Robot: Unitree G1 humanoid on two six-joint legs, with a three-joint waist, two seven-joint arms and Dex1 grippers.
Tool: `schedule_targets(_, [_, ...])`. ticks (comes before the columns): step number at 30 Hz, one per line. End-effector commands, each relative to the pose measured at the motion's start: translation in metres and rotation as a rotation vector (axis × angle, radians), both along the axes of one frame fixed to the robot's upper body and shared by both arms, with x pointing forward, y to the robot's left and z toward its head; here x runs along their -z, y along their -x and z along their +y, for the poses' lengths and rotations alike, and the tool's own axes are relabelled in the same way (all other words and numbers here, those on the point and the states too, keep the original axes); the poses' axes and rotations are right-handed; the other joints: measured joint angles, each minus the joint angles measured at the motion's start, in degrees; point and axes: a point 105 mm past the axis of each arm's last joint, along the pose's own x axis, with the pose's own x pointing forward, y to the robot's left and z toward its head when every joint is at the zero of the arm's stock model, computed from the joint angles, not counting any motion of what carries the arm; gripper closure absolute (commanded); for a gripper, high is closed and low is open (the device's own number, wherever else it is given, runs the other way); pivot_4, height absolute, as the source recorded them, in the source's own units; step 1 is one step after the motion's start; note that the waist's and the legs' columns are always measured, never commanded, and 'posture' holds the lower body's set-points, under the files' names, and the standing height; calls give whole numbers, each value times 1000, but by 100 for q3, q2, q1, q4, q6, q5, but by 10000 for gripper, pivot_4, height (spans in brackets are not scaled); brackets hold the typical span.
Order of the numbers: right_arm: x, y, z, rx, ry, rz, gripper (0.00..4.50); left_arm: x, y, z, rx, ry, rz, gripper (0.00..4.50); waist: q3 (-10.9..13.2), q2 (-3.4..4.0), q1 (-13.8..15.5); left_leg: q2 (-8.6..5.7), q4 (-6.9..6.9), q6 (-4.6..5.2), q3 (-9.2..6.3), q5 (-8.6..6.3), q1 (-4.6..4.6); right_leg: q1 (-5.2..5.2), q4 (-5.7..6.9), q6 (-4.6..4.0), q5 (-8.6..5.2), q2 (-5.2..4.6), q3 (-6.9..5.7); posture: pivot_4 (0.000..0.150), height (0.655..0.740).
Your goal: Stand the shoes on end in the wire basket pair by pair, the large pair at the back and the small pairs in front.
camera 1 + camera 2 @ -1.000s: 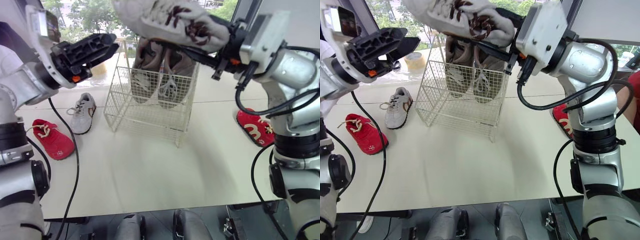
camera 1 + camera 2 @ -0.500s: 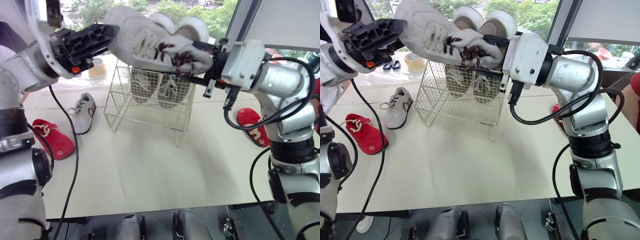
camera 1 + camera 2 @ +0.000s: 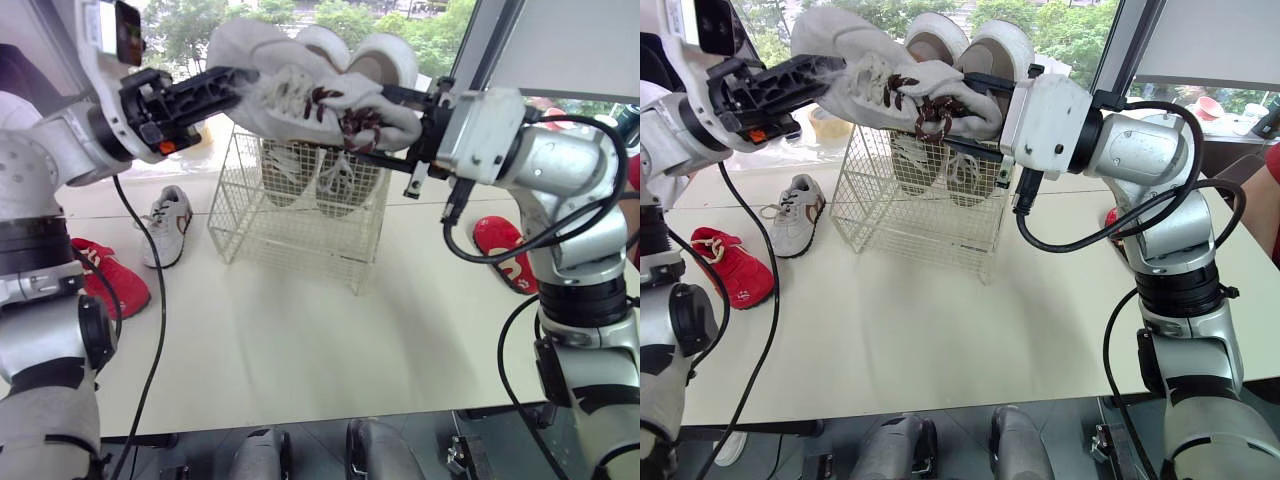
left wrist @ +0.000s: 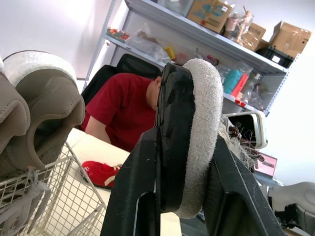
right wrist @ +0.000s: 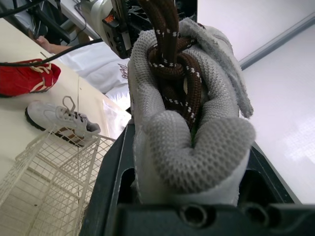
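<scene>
Bright room, pale table set by the windows.
Daylight pours through the windows [image 3: 330,18] behind the table [image 3: 300,340], with green trees outside. A dark frame post [image 3: 468,50] and a pale blind [image 3: 565,45] stand to the right of the glass. The tabletop is cream, with a seam running across it. On the far side, metal shelving [image 4: 206,37] against a white wall [image 4: 44,29] carries cardboard boxes [image 4: 290,37].

The left gripper [image 4: 189,147] grips a pale shoe [image 4: 204,98] by its end beside the wire basket [image 4: 54,191].
</scene>
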Motion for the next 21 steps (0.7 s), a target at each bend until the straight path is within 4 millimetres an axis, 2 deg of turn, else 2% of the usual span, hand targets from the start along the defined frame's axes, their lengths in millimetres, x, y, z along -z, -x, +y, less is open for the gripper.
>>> schedule_targets(1, [3, 3, -4, 2, 18, -5, 13787, -18, 6, 13, -39, 113, -51, 36954, 0, 0, -1, 0, 0, 0, 0, 0, 0, 0, 0, 0, 0, -1, 0, 1500, 7400])
schedule_targets(2, [4, -3, -12, 40, -32, 38, 8235, -20, 4, 18, -73, 170, -51, 36954, -1, -1, 2, 0, 0, 0, -1, 0, 0, 1, 0, 0, 0, -1, 0, 1500, 7400])
schedule_targets(4, [6, -10, -24, 89, -115, 101, 481, -21, 2, 27, -125, 256, -44, 36954, -1, -2, 2, 0, 1, -1, -3, 1, 1, 2, 3, 0, 0, -3, 0, 1500, 7400])
schedule_targets(7, [13, -14, -39, 117, -295, 265, 481, -20, -11, 47, -291, 392, -4, 36954, -1, -4, 8, -1, 4, -7, -4, 4, 0, 2, 9, 1, 2, -11, -1, 1500, 7400])
schedule_targets(9, [17, -15, -44, 104, -462, 388, 481, -20, -8, 55, -327, 492, 9, 36954, -1, -4, 0, 1, 4, -8, -6, 5, 1, 2, 11, 0, 3, -10, -3, 1500, 7400])
schedule_targets(10, [19, -12, -42, 51, -582, 486, 481, -19, -4, 53, -325, 518, 8, 36954, -1, -4, -1, 1, -1, -10, -5, 6, 5, 3, 10, -2, 5, -10, -2, 1500, 7400])
schedule_targets(12, [15, -2, -29, -164, -856, 709, 481, -17, 3, 42, -297, 574, 22, 36954, -2, -5, -2, 6, -3, -14, -8, 8, 6, 2, 15, -5, 7, -14, 1, 1500, 7400])
schedule_targets(13, [15, 2, -22, -259, -930, 803, 481, -14, 5, 36, -292, 583, 30, 36954, -2, -5, 2, 8, -1, -21, -10, 11, 5, 0, 21, -7, 8, -18, 0, 1500, 7400])
schedule_targets(17, [19, 4, -4, -412, -1053, 990, 481, -9, 6, 25, -278, 614, 64, 36954, -4, -8, 12, 3, -1, -24, -20, 14, 5, 1, 33, -12, 11, -8, -7, 1500, 7400])
schedule_targets(21, [4, 1, 1, -533, -1181, 1063, 481, -7, 9, 18, -266, 619, 69, 36954, -4, -8, 1, -2, 3, 9, -19, -4, 7, 4, 33, -14, 12, -6, -10, 1500, 7400])
